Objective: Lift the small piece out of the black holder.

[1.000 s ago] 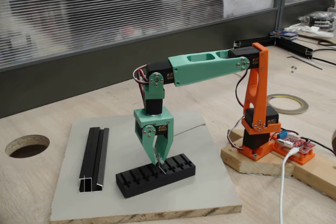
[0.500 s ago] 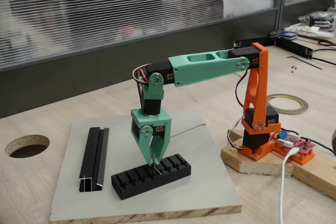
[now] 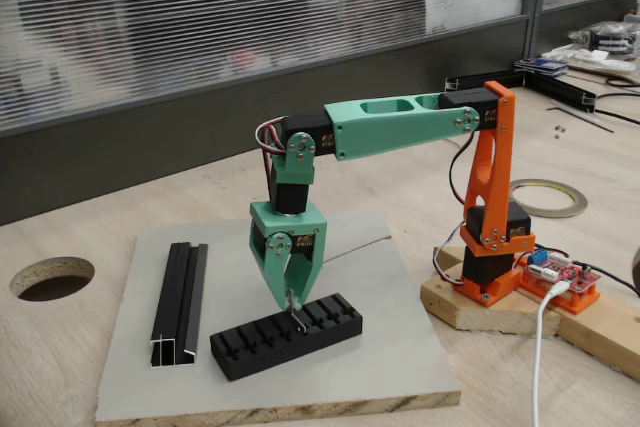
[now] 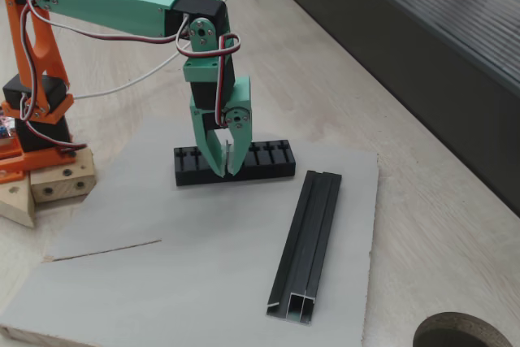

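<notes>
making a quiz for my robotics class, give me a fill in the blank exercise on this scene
1. The gripper points down over the black ____.
2. Between the fingers sits a small thin ____ piece.
3. The long black rail lies on the same ____ board.

Missing words: holder; metal; grey

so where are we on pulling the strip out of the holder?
Done: the gripper is down over the black holder and closed on the small metal strip. In hand: the lift; the strip's lower end looks about level with the slots. Left: raising it clear of the holder.
</notes>
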You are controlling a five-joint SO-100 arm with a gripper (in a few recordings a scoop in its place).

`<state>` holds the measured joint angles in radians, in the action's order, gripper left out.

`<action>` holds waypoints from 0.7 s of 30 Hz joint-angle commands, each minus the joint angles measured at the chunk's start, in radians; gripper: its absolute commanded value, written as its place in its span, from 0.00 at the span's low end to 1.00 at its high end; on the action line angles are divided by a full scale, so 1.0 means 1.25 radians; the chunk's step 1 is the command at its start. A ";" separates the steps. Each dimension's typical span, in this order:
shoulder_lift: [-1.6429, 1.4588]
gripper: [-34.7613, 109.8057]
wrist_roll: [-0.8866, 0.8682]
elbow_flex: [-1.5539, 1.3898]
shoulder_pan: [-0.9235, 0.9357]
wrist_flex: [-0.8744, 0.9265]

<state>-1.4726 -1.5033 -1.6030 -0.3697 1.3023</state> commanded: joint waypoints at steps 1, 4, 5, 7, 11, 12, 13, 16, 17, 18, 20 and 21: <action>-0.050 0.31 0.001 0.012 -0.011 -0.001; -0.059 0.31 0.001 0.016 -0.010 -0.002; -0.075 0.31 0.001 0.021 -0.010 -0.002; -0.129 0.31 -0.002 0.042 -0.009 -0.002; -0.210 0.31 -0.006 0.061 -0.009 -0.002; -0.228 0.31 -0.006 0.061 -0.007 -0.002; -0.252 0.31 -0.006 0.061 -0.007 -0.002; -0.314 0.31 -0.006 0.060 -0.007 -0.002; -0.329 0.31 -0.006 0.060 -0.007 -0.002; -0.340 0.31 -0.006 0.060 -0.007 -0.002; -0.366 0.31 -0.006 0.060 -0.007 -0.002; -0.382 0.31 -0.006 0.060 -0.007 -0.004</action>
<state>-1.8592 -1.5018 -1.5524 -0.3666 1.3008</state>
